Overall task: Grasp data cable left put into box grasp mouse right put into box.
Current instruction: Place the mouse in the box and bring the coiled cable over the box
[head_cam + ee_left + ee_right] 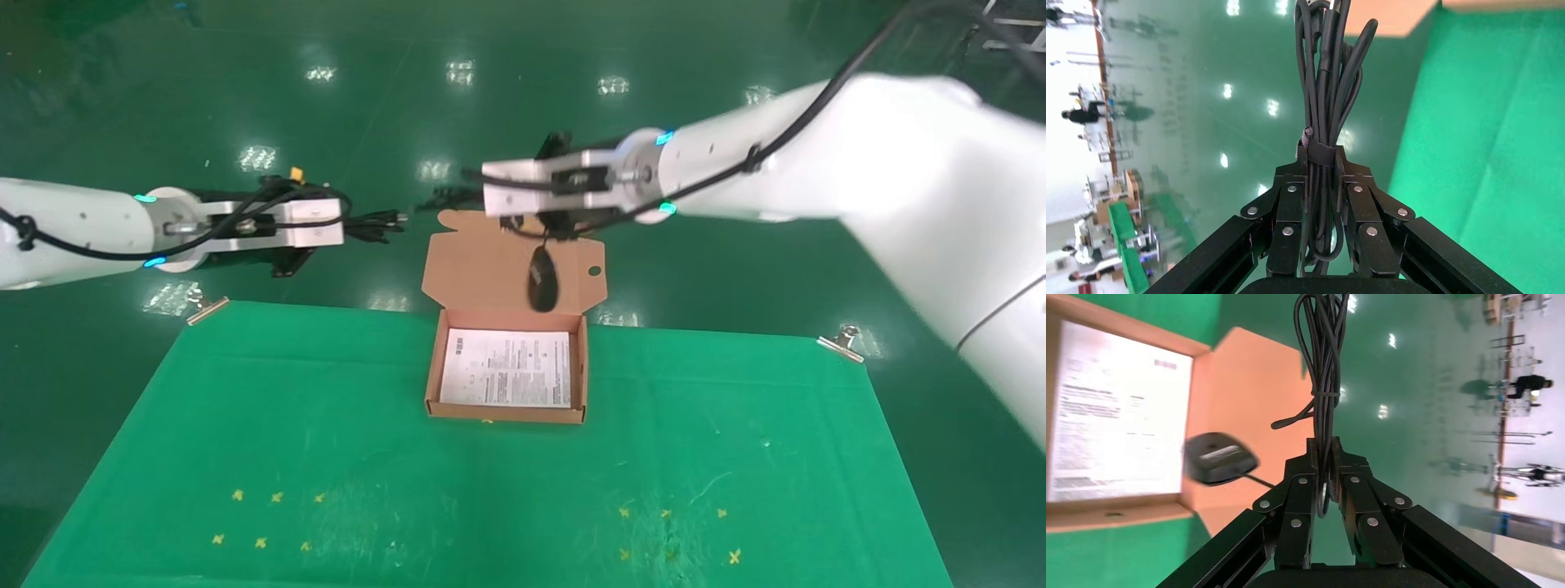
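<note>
There was one box point(507, 412) of cardboard, with one white printed sheet point(507, 367) in it and one round hole point(594, 270) in its flap. One mouse point(543, 278) and one data cable point(1324, 104) bundle were counted. Two grippers showed, the left gripper point(1320, 160) and the right gripper point(1324, 454), along with two metal clips point(842, 340) at the far corners of one green cloth point(327, 425).

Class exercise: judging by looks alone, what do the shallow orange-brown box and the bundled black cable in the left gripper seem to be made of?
The shallow orange-brown box: apparently matte cardboard, given its thin folded walls and die-cut flap. The bundled black cable: probably rubber or plastic sheathing, smooth with a faint sheen, bending in soft loops. The left gripper is clamped on it.
</note>
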